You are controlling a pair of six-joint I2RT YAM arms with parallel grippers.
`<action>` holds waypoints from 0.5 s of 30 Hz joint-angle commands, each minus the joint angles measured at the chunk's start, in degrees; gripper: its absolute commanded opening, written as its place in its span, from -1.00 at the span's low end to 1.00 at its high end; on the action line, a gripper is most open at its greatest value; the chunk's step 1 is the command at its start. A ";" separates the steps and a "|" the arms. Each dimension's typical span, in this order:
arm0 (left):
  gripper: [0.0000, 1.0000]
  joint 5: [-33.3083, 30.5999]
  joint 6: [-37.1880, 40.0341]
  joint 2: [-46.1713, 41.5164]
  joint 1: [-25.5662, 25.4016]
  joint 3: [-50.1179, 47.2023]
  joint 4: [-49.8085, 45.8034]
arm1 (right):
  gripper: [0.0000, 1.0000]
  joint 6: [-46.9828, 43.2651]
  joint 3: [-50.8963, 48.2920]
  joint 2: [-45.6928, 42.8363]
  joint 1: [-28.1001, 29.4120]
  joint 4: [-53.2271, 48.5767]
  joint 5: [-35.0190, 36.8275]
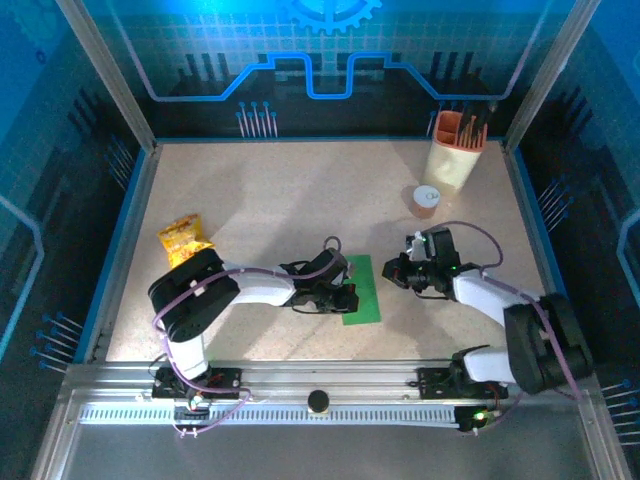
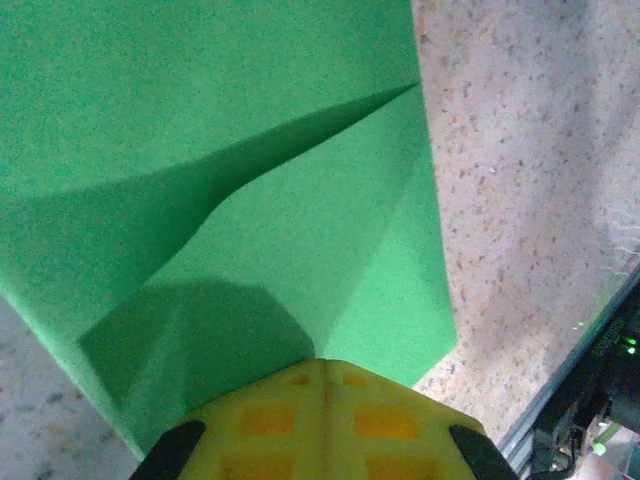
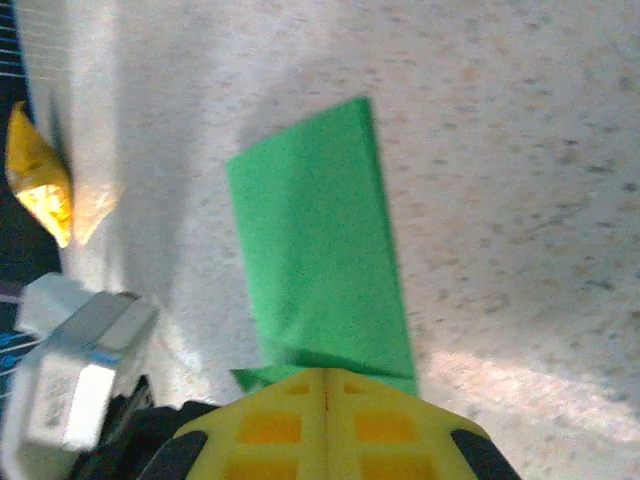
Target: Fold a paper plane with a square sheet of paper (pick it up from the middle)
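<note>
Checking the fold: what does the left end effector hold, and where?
Cannot tell: left end effector is shut at edge of green paper, pinching or pressing.

Top view dim overall, cyan glow off the back walls [image 1: 200, 60], tabletop [image 1: 300, 200] evenly lit with soft faint shadows. Left wrist view crisp but grainy; the left gripper [image 2: 322, 385] throws a dark rounded shadow on the square sheet of paper [image 2: 200, 100]. Right wrist view smeared by motion blur, washed-out glare along tabletop's lower right.
</note>
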 commanded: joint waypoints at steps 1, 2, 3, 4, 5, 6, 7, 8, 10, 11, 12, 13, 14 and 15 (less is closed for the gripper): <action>-0.96 -2.00 1.24 -4.04 0.19 2.59 -3.69 | -0.65 -2.87 1.14 -3.20 2.55 -9.68 2.42; -0.94 -3.00 1.81 -4.70 0.32 3.05 -4.62 | -0.53 -2.21 0.92 -3.91 3.52 -10.44 2.99; -0.94 -4.21 2.38 -5.02 0.56 3.41 -5.77 | -0.48 -1.34 0.54 -4.59 4.69 -10.93 3.73; -0.94 -5.15 2.69 -5.36 1.10 3.69 -6.84 | -0.44 -0.41 0.48 -5.40 6.12 -11.12 4.45; -0.94 -5.07 3.14 -5.38 1.68 3.55 -6.63 | -0.42 0.42 0.15 -5.79 7.40 -11.66 5.23; -0.94 -4.54 3.71 -5.05 2.21 3.72 -6.44 | -0.37 1.21 0.22 -6.09 8.60 -12.45 6.06; -0.94 -4.15 4.46 -4.41 2.84 4.34 -7.20 | -0.32 1.84 0.29 -6.25 9.85 -13.40 6.93; -0.97 -4.16 5.55 -3.62 3.21 5.38 -8.70 | -0.29 2.37 0.38 -6.30 10.87 -14.16 7.72; -1.00 -5.67 7.66 -2.28 3.23 7.04 -11.49 | -0.24 3.44 0.24 -6.30 12.61 -14.66 8.59; -1.00 -5.78 8.40 -1.66 3.34 7.34 -11.96 | -0.23 3.94 0.17 -6.20 13.29 -14.66 8.43; -1.00 -5.62 9.03 -1.06 3.35 7.69 -12.17 | -0.23 4.62 0.03 -5.97 13.91 -14.83 8.42; -1.00 -5.92 9.49 -0.28 3.39 8.13 -12.76 | -0.23 5.44 -0.06 -5.75 14.61 -15.09 8.63; -1.00 -6.35 9.72 0.38 3.42 8.44 -13.50 | -0.23 6.30 -0.19 -5.84 15.45 -15.09 8.77; -1.00 -7.06 9.91 0.89 3.35 8.66 -14.25 | -0.22 7.11 -0.33 -5.77 16.38 -14.90 8.88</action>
